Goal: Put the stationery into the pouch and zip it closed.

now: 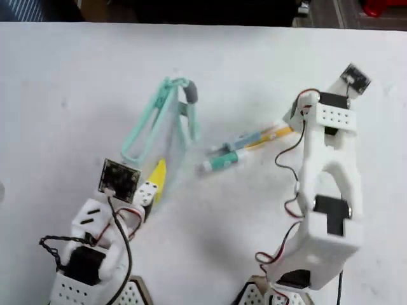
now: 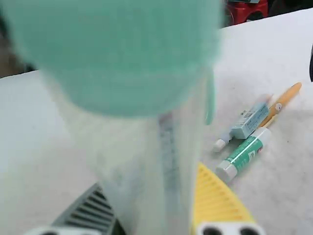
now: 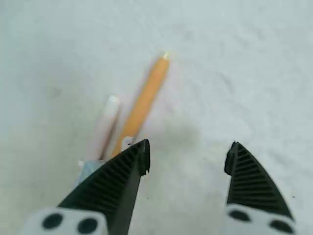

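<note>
**A:** From the high view, where did things lie?

**B:** The clear plastic pouch with mint-green trim [image 1: 159, 124] lay left of centre on the white tabletop [image 1: 63, 76]. Its near end was pinched by the left arm's fingers [image 1: 158, 173] at lower left. The stationery sat outside it at centre: a slim orange pen [image 1: 270, 136], a blue-labelled white pen [image 1: 238, 143] and a green-labelled white tube [image 1: 222, 163], all bunched together. The right arm [image 1: 324, 165] stood over the orange pen's right end.

**A:** And the left wrist view?

**B:** The pouch [image 2: 146, 147] ran up mid-frame, clamped between the grey and yellow fingers [image 2: 215, 205]. I couldn't tell whether its mouth gaped. My worry was that such a clamp could press it flat, so a pen would butt against the trim.

**A:** The right wrist view?

**B:** The right arm's fingers [image 3: 122, 181] were spread and held nothing. The orange pen [image 3: 144, 100] lay beyond the left-hand one, not squarely between them. Closing there might have rolled it away, or snagged the pale pen beside it.
</note>
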